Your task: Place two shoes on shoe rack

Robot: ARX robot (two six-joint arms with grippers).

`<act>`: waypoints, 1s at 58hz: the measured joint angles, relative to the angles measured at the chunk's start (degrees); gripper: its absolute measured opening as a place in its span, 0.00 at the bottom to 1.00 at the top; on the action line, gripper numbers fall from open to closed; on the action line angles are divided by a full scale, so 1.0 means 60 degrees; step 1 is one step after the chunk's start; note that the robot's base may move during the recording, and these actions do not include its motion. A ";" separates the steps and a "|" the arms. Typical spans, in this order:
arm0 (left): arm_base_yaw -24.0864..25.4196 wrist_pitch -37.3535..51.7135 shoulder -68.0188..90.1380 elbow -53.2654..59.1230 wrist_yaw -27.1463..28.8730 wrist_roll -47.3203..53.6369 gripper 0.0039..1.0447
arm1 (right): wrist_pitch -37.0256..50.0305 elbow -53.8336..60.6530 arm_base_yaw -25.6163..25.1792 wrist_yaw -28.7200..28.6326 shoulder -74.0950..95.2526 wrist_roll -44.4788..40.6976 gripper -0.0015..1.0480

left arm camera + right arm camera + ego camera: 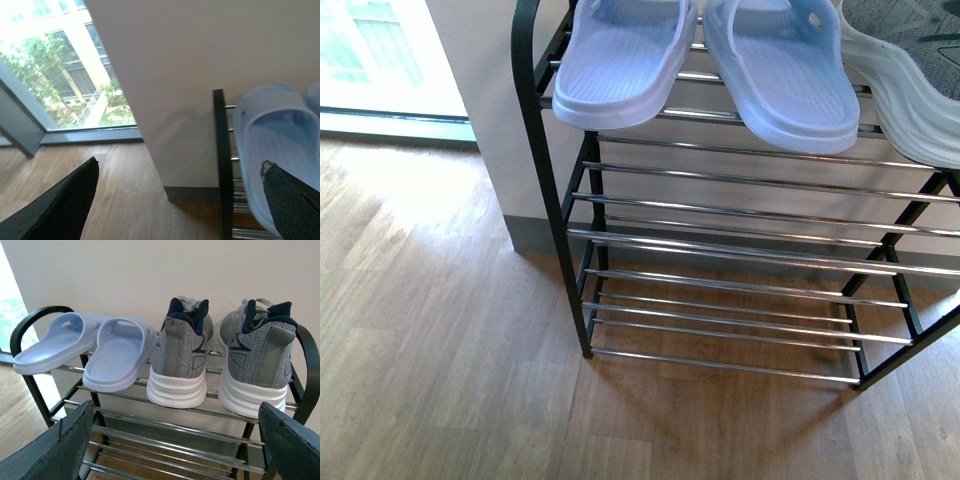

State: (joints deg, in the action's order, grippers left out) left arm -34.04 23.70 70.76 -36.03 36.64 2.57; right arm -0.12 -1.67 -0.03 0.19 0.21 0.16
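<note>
- Four shoes are seen on the top shelf of the rack (165, 427), heels toward the right wrist camera.
- The two slides (87, 347) are set side by side at the left end of the shelf; their heels overhang the front bar.
- The two sneakers (222, 360) are set just beside them, at the right end, upright, soles resting on the chrome bars.
- In the front view, the slides (710, 65) are shown from above, with a white sneaker sole (910, 95) at the right edge.
- The lower shelves are shown bare, above a wood floor (430, 340).
- The right gripper (175, 450) is spread wide, nothing between its fingers, just before the rack.
- The left gripper (180, 200) is likewise spread wide and empty, near the rack's left end, one finger (292, 207) in front of a slide (277, 150).
</note>
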 joint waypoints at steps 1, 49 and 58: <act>0.0055 0.0084 -0.0215 0.0229 0.0120 -0.0142 0.91 | 0.0000 0.0000 0.0000 -0.0004 0.0000 0.0000 0.91; 0.3439 0.1246 -0.5286 0.4758 -0.3949 -0.0554 0.00 | 0.0004 0.0000 0.0000 -0.0007 0.0000 0.0000 0.91; 0.4044 0.0739 -0.6193 0.5136 -0.4568 -0.0514 0.01 | 0.0004 0.0000 0.0000 -0.0007 0.0000 0.0000 0.91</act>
State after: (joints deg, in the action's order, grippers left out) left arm -9.78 28.14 33.61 -5.21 9.23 -0.51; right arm -0.10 -1.67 -0.03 0.14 0.21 0.16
